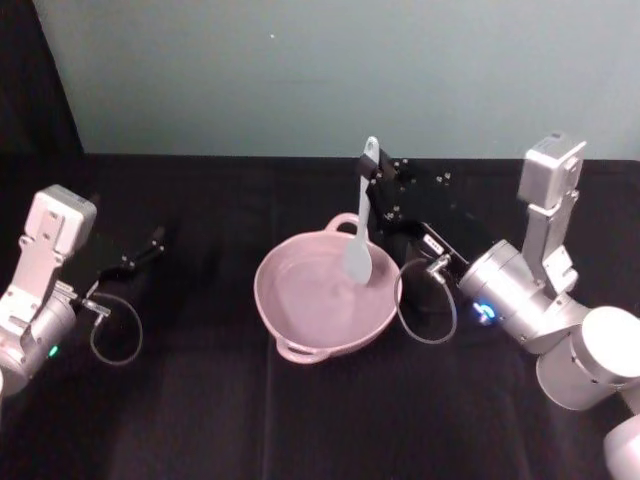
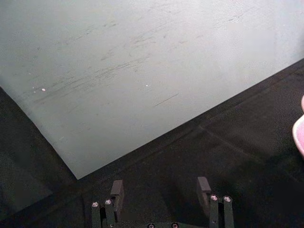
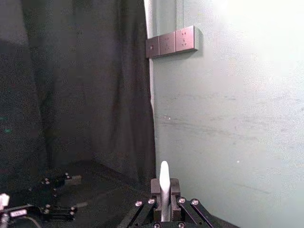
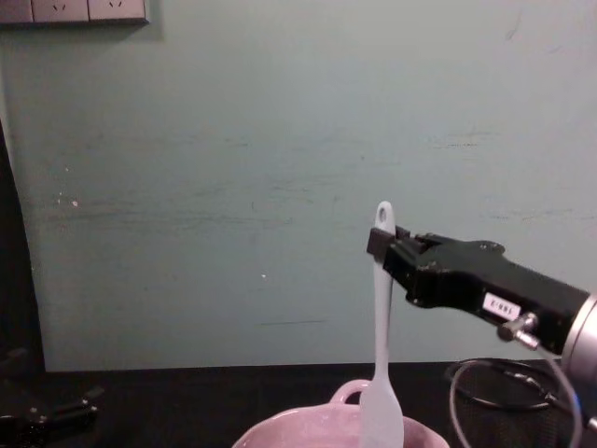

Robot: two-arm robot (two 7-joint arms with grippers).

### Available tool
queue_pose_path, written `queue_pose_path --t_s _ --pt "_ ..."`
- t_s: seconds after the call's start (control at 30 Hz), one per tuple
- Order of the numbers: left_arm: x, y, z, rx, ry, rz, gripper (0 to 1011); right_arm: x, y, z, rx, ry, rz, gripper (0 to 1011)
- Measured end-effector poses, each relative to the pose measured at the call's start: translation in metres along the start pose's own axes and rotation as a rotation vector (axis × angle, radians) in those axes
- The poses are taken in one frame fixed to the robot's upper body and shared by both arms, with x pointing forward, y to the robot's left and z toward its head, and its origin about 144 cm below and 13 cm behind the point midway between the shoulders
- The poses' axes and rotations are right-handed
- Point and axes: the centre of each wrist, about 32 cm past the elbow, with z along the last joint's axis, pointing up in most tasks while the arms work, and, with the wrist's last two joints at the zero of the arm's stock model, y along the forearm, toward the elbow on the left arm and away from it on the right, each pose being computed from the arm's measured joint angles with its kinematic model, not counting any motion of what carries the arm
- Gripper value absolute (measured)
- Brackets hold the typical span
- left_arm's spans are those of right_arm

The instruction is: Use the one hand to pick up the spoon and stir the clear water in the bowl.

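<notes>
My right tool (image 1: pixel 378 183) is closed tight on the spoon (image 1: pixel 361 225), pinching the handle just below the hole at its end. In the chest view the spoon (image 4: pixel 381 345) hangs nearly upright from that tool (image 4: pixel 381 246), head down. Its flat head dips inside the bowl (image 1: pixel 300 325), toward the 2 o'clock part of the basin, close to the rim nearest my right arm. The water (image 1: pixel 310 290) shows as a faint sheen on the pink inside. In the right wrist view the handle (image 3: pixel 164 183) stands between my fingers (image 3: pixel 155 186), which press it from both sides.

The bowl sits near the middle of the black counter (image 1: pixel 200 400), with one loop handle at 12 o'clock and one at 6 o'clock.

My left tool (image 1: pixel 155 240) rests low over the counter at 9 o'clock from the bowl, well apart from it. In the left wrist view its fingers (image 2: pixel 116 190) stand spread wide with nothing between them.
</notes>
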Motion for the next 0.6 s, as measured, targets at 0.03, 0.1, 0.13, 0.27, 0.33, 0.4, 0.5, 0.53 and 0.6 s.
queue_pose_path --t_s 0.03,0.1,0.13,0.27,0.33,0.4,0.5,0.53,0.6 --pt "0.000 0.000 0.000 0.000 0.000 0.000 1011 0.001 0.000 0.001 -0.003 0.011 0.001 114" --pt "0.000 0.000 0.000 0.000 0.000 0.000 1011 0.002 0.000 0.009 -0.008 0.046 0.000 114" --pt "0.000 0.000 0.000 0.000 0.000 0.000 1011 0.003 0.000 0.011 -0.009 0.056 -0.001 114" --pt "0.000 0.000 0.000 0.000 0.000 0.000 1011 0.009 -0.002 0.025 -0.019 0.120 -0.007 114" --pt "0.000 0.000 0.000 0.000 0.000 0.000 1011 0.013 -0.003 0.035 -0.015 0.150 -0.012 114" --pt "0.000 0.000 0.000 0.000 0.000 0.000 1011 0.017 -0.005 0.043 -0.007 0.168 -0.020 114" --pt "0.000 0.000 0.000 0.000 0.000 0.000 1011 0.020 -0.008 0.051 0.005 0.178 -0.035 114" --pt "0.000 0.000 0.000 0.000 0.000 0.000 1011 0.022 -0.010 0.056 0.015 0.183 -0.046 114" --pt "0.000 0.000 0.000 0.000 0.000 0.000 1011 0.026 -0.016 0.063 0.031 0.187 -0.063 114"
